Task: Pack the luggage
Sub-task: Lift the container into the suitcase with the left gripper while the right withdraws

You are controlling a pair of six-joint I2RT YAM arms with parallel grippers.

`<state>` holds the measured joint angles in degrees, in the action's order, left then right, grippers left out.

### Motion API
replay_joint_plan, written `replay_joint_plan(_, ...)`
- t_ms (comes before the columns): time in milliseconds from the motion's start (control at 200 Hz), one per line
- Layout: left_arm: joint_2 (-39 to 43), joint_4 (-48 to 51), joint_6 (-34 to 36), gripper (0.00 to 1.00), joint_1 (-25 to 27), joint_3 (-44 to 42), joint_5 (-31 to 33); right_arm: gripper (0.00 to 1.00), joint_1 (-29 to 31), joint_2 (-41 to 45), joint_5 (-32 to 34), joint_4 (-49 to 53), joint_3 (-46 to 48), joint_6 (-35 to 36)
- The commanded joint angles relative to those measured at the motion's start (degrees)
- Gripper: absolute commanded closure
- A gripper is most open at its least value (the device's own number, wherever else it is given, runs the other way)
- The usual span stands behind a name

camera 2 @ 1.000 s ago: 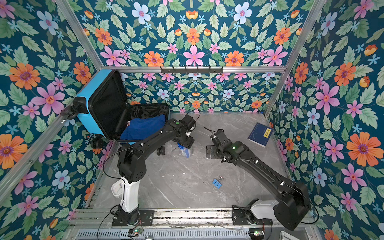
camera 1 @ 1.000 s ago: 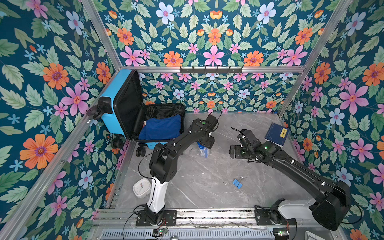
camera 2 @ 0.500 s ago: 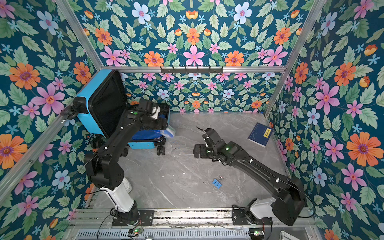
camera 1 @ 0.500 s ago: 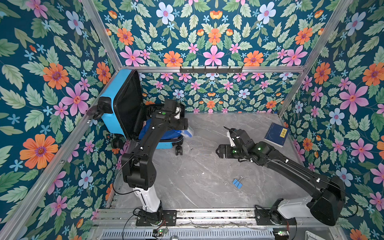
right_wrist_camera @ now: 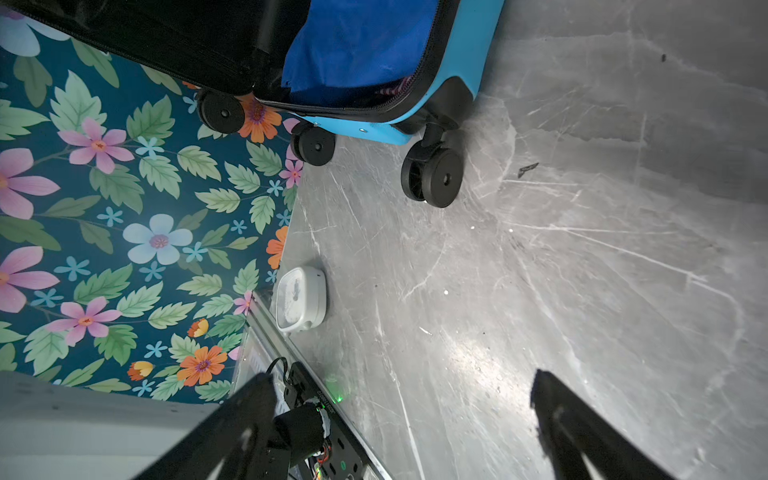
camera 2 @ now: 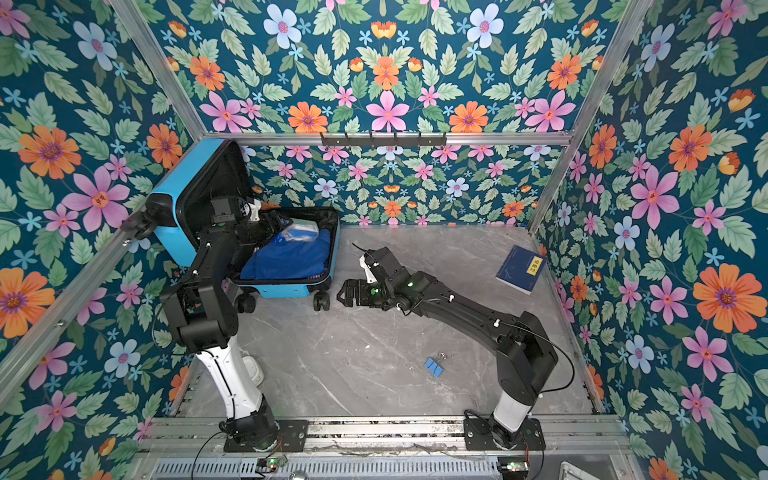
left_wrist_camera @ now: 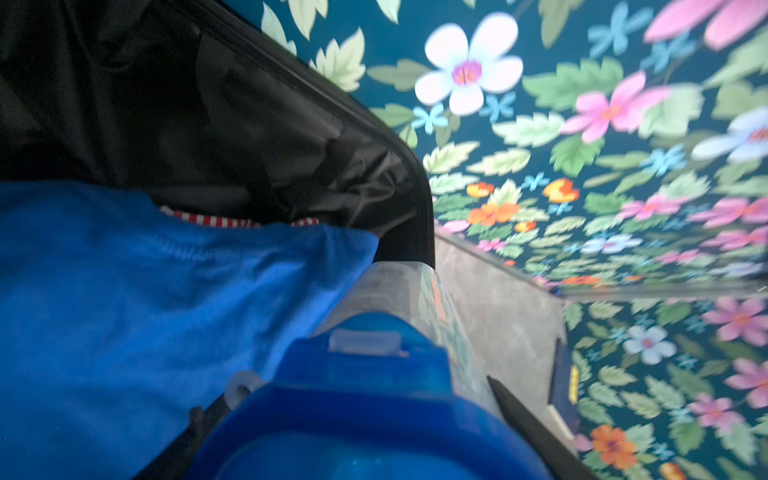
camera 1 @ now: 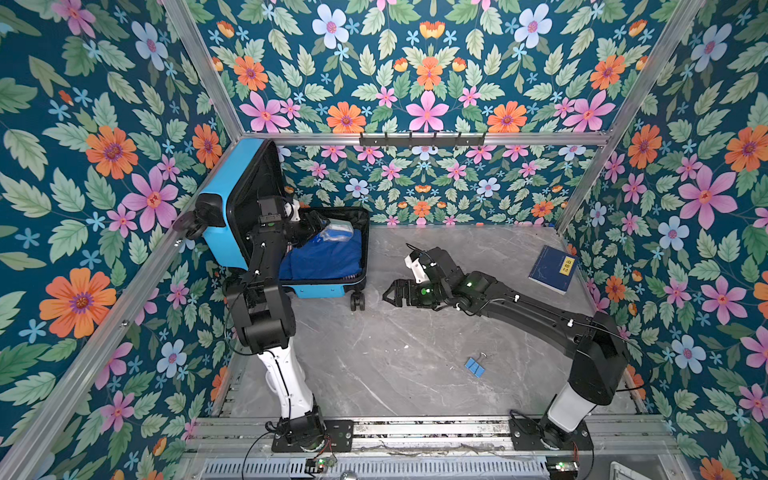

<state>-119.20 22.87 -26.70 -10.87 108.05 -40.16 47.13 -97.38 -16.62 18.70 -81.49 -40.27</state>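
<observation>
Open luggage (camera 1: 224,249) in far left corner, lid (camera 1: 257,183) upright. I judge it stiff, light, apt to roll on its wheels (camera 1: 357,300); I'd take the lid by its rim. My left gripper (camera 1: 318,225) is spread wide, gripping bottle (camera 1: 337,230) over cloth (camera 1: 328,259); my right gripper (camera 1: 388,294) gapes empty

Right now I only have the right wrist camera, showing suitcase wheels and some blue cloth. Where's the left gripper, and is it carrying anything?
Observer: The left gripper is over the open luggage. It is gripping a clear bottle with a blue lid, over the blue cloth.
Operator: Anything outside the case to pack?
Observer: A dark-blue book lies flat on the table, by the wall on the right arm's side.
Operator: Anything else?
Observer: A blue binder clip lies on the table nearer the front, between the two arm bases.
</observation>
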Motion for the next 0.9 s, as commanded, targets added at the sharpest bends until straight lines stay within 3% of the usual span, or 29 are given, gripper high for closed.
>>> replay_joint_plan(0, -3.5, -12.7, -8.6, 0.39, -1.0, 2.1, -7.3, 0.03, -0.1, -0.5, -0.3, 0.3, -0.5, -0.1)
replay_joint_plan(150, -9.9, -22.9, -17.7, 0.38, -2.3, 4.4, -10.1, 0.03, -0.1, -0.6, 0.0, 1.4, -0.7, 0.3)
replay_joint_plan(475, -22.1, -27.2, -25.6, 0.36, -2.6, 14.4, -11.1, 0.03, 0.0, 0.8, 1.4, 3.3, 0.2, 0.8)
replay_joint_plan(565, -23.0, -28.1, -26.8, 0.3, -2.6, 14.6, -10.7, 0.03, 0.0, 1.2, 1.9, 3.2, 0.9, 0.6)
replay_joint_plan(780, -22.4, -26.7, -26.1, 0.01, -2.6, 14.0, -8.2, 0.03, 0.0, 1.6, 1.9, 2.7, 1.5, 0.2)
replay_joint_plan(890, -21.2, -25.7, -25.3, 0.0, -2.6, 13.2, -5.9, 0.03, 0.0, 1.8, 1.9, 2.5, 2.0, 0.1)
